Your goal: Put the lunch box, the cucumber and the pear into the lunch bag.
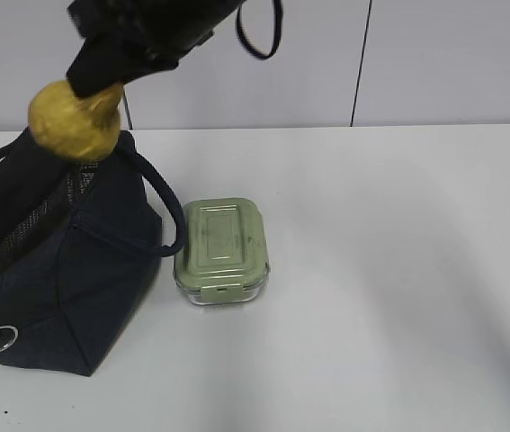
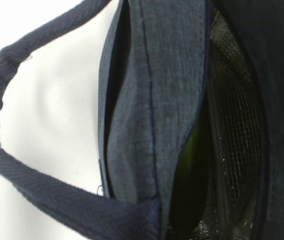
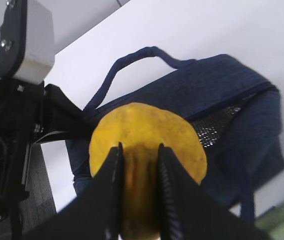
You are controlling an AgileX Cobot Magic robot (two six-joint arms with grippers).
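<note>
The right fingers (image 3: 136, 187) grip the pear (image 1: 73, 121) above the open lunch bag (image 1: 66, 270); the left fingers' state cannot be told.

The scene was lit evenly and brightly; only soft shadows were cast on the table (image 1: 398, 297). The bag (image 2: 152, 100) was seen blurred at close range, its interior left dark. The pear (image 3: 147, 145) was rendered slightly soft.

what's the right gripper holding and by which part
The right gripper holds the pear by its narrow neck, above the lunch bag.
</note>
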